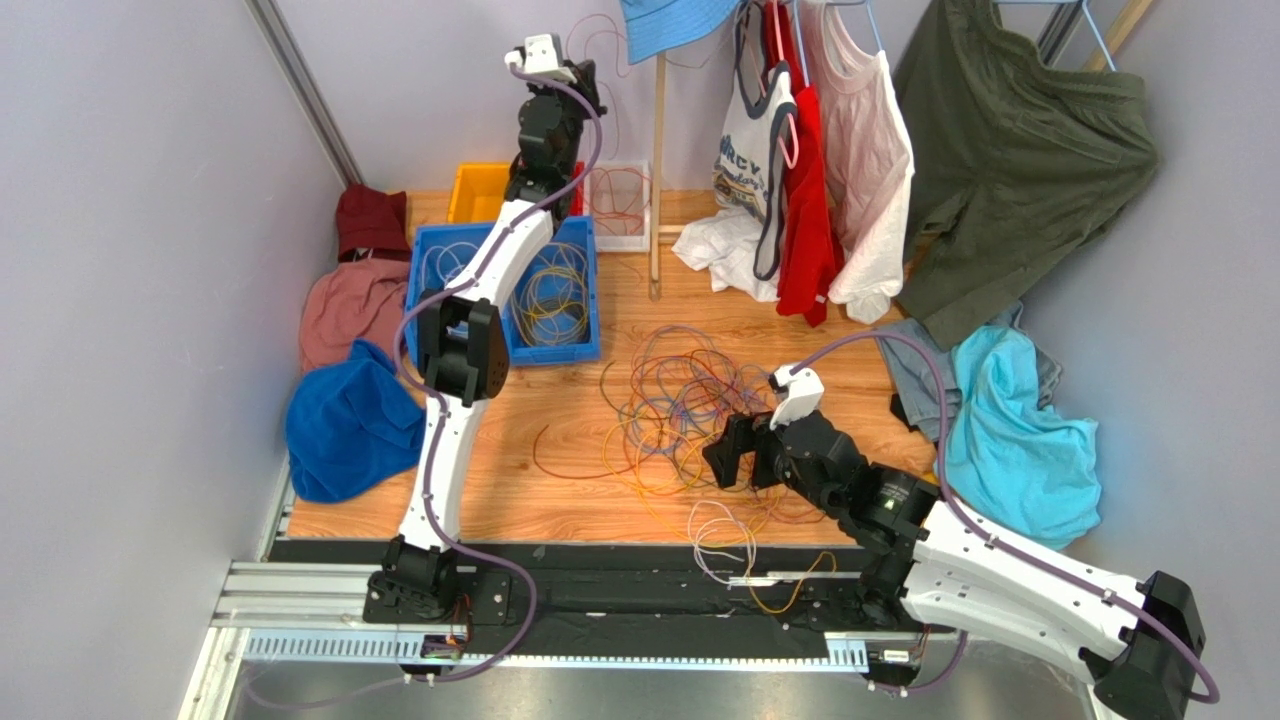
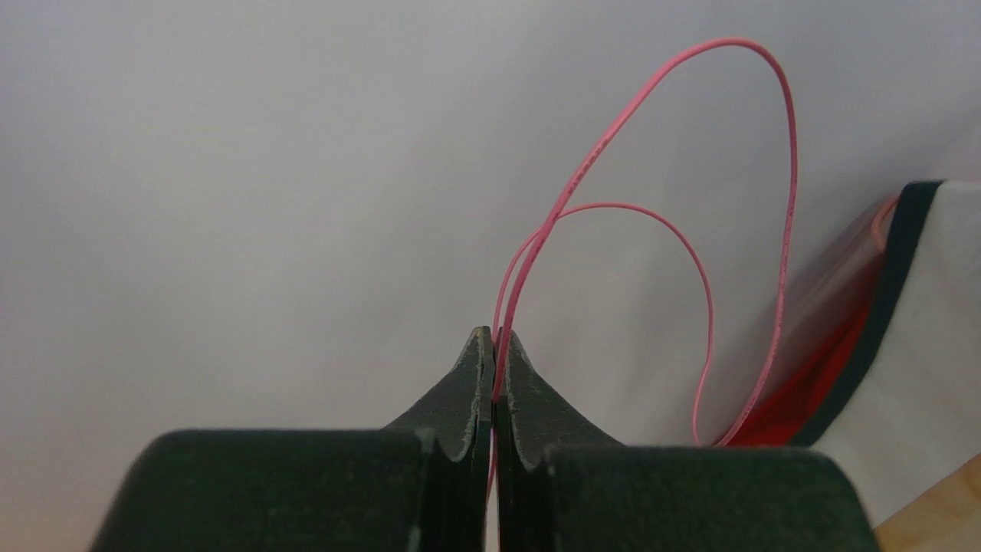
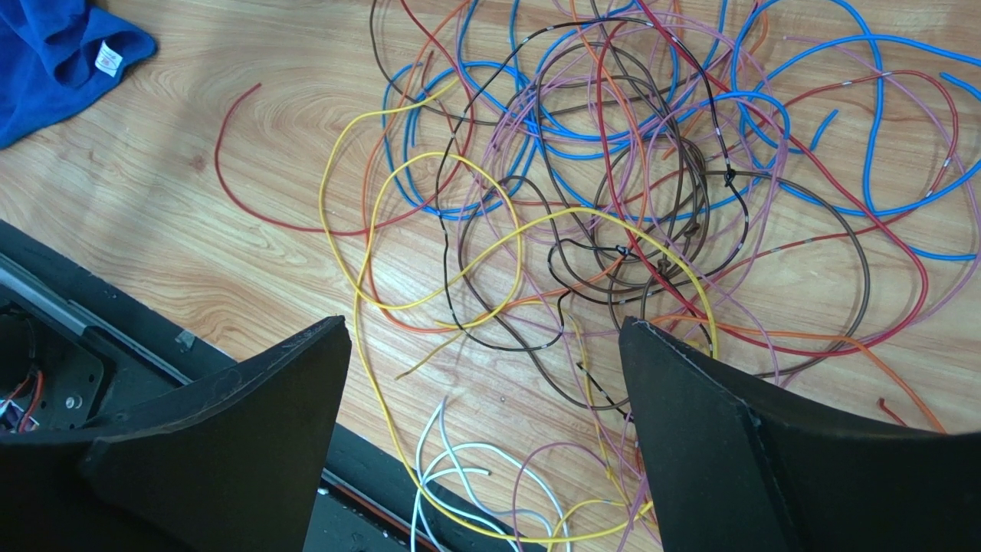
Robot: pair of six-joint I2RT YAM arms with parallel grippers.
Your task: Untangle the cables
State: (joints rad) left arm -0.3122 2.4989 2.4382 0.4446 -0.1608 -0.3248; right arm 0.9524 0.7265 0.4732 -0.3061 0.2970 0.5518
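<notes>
Much of the heap cannot be read. The cables lie in one loose tangle in the middle of the wooden counter, with blue, yellow, brown, red, orange and purple strands crossing so often that no count of them is possible. Several run off the top and right edges of the right wrist view. A few white strands curl apart at the near edge, partly cut off below. More coils sit in the blue bin behind, and the left arm hides part of it. One yellow bin stands beyond it, its contents not visible.

The left gripper is raised high toward the back wall. In the top view it is small and hard to make out. Its own camera shows the jaws pressed together on a pink cable. Two loops rise from the pinch, one large and one small. Whether they are one strand or two cannot be told, since both drop out of sight behind the fingers.

The right gripper hangs low over the near side of the tangle with its jaws spread wide. Nothing is clamped between them. From these views it cannot be told whether its fingers touch any strand, and their lower parts are cut off by the frame.
</notes>
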